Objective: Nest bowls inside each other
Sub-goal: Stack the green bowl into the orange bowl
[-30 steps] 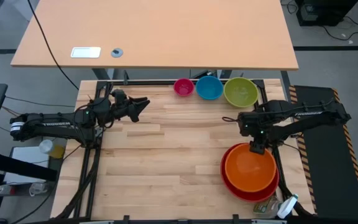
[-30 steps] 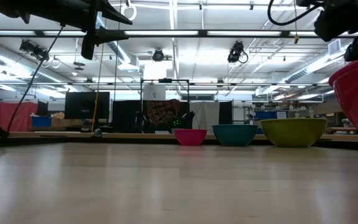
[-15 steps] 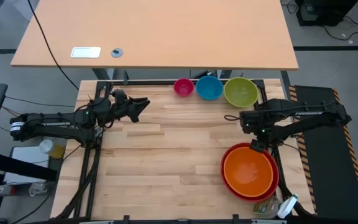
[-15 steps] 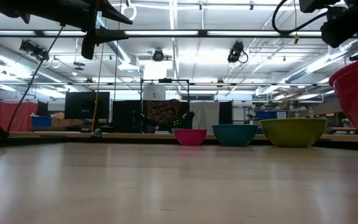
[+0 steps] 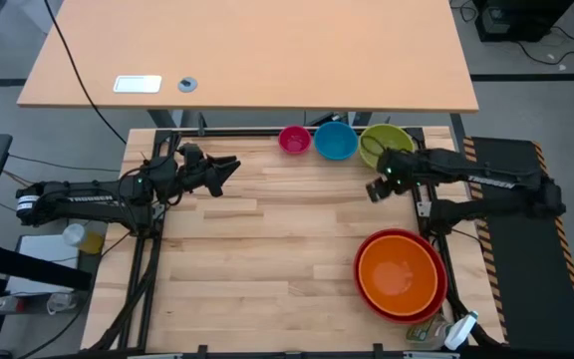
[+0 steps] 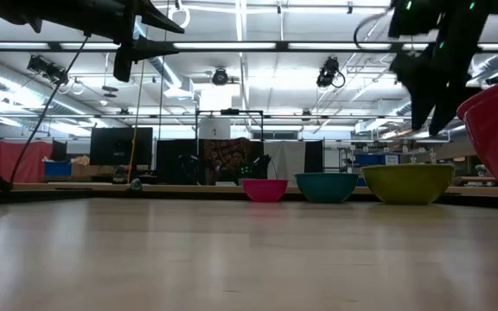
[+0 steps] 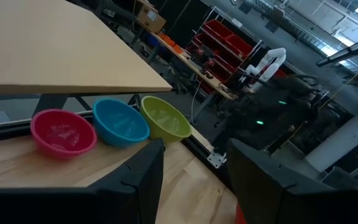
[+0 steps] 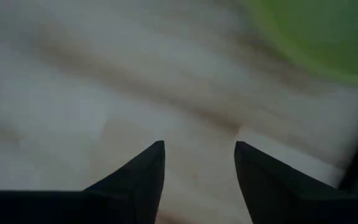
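Along the table's far edge a magenta bowl (image 5: pixel 294 140), a blue bowl (image 5: pixel 335 141) and a lime green bowl (image 5: pixel 389 148) stand side by side on their bases; the left wrist view shows them too as magenta bowl (image 7: pixel 62 132), blue bowl (image 7: pixel 120 122) and green bowl (image 7: pixel 165 118). The orange bowl (image 5: pixel 399 274) rests inside the red bowl (image 5: pixel 407 317) at the near right. My right gripper (image 5: pixel 374 189) hangs open above bare wood, pointing steeply down, just near of the green bowl (image 8: pixel 316 31). My left gripper (image 5: pixel 229 165) waits open, level, at the far left.
A second, lighter table (image 5: pixel 267 60) lies beyond the far edge with a white card and a small round thing on it. Dark frame rails border the table's left and right sides. Bare wood spans the middle between the two arms.
My right gripper has left the orange bowl's far rim and swung toward the table's far edge and a little left, to the green bowl, rolling and tipping as it went. The orange bowl stays in the red one.
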Controlling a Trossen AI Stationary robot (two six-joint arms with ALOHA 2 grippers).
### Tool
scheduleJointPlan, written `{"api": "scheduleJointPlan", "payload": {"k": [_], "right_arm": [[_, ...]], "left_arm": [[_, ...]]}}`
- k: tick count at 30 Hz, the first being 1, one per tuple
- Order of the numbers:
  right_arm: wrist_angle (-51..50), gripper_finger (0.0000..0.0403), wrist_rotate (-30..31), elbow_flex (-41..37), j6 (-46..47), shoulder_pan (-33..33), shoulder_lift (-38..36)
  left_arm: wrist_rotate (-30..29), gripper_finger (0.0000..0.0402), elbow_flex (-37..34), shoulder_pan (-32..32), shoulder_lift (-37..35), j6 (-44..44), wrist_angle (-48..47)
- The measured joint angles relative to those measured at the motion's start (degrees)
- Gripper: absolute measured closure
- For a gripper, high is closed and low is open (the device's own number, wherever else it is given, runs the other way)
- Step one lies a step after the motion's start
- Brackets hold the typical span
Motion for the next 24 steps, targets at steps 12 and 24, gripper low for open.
{"api": "scheduleJointPlan", "payload": {"k": [12, 24], "right_arm": [[4.06, 0.018, 5.18, -2.11, -2.32, -27.19, 0.65], [10.56, 0.0159, 4.09, -14.17, 14.55, -31.94, 0.63]], "left_arm": [[4.96, 0.0223, 0.0, 0.0, 0.0, 0.26, -0.06], [4.96, 0.0223, 0.0, 0.0, 0.0, -2.4, -0.13]]}}
